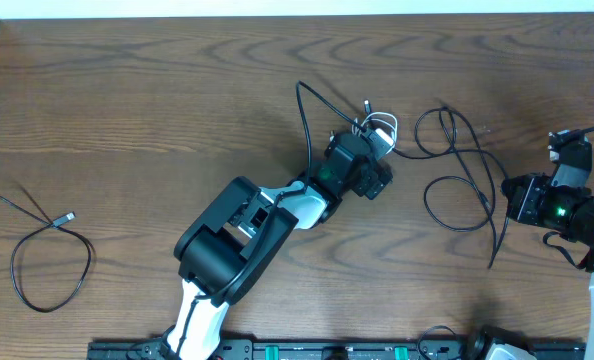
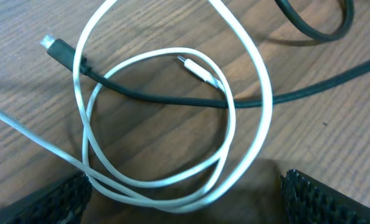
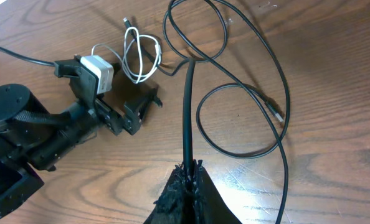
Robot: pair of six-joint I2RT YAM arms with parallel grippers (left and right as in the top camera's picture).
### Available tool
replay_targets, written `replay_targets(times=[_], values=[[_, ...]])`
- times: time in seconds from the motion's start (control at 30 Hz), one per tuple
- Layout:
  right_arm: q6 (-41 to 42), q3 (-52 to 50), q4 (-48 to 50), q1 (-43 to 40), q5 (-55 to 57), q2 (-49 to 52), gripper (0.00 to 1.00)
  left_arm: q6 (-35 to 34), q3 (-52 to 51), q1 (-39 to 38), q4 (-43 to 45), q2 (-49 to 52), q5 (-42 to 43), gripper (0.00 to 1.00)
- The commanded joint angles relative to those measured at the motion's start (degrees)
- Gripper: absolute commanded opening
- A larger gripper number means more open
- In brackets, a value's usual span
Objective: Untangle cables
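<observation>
- At the middle of the dark brown wood-grain worktop (image 1: 177, 80), a short thin white cord (image 1: 382, 126) lies in a loose coil of a couple of loops, just ahead of the left arm's tip.
- Left fingers (image 2: 54, 199) are spread wide, one at each side of the coil's near edge, gripping nothing. Can't tell if the tips touch the cord.
- Left wrist view: a thin black cord (image 2: 160, 98) runs across the white coil and off to the right.
- Its small dark plug end (image 2: 57, 48) sits just outside the coil, and a white strand crosses over the cord right beside that plug.
- The white cord's slim plug tip (image 2: 194, 67) lies inside the coil.
- Right of the coil, the looped black cords (image 1: 457, 170) lie in several overlapping rounds on the wood, between the two arms. One small plug end (image 3: 275, 111) rests inside the big loop.
- Right fingers (image 3: 188, 186) are closed tight, pinching a gripped black cord (image 3: 188, 112) that runs straight from the tips up to the loops and meets them near the white coil.
- Can't tell if that stretch is lifted or lying on the worktop.
- Far left of the worktop, a separate black cord (image 1: 47, 250) makes one open loop with a silver-tipped plug (image 1: 69, 216), well apart from the rest.
</observation>
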Motion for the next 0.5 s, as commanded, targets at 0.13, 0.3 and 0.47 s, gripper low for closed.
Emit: replay_targets(times=[0.13, 0.3, 0.47], values=[[-1.1, 0.7, 0.0, -0.1, -0.2, 0.3, 0.01, 1.7, -0.2, 1.1, -0.2, 3.6, -2.6, 0.38], [-1.1, 0.7, -0.3, -0.1, -0.2, 0.3, 0.01, 2.6, -0.2, 1.2, 0.2, 3.6, -2.6, 0.07], [-1.1, 0.7, -0.3, -0.1, -0.2, 0.3, 0.01, 2.5, -0.1, 1.2, 1.6, 3.6, -9.1, 0.08]])
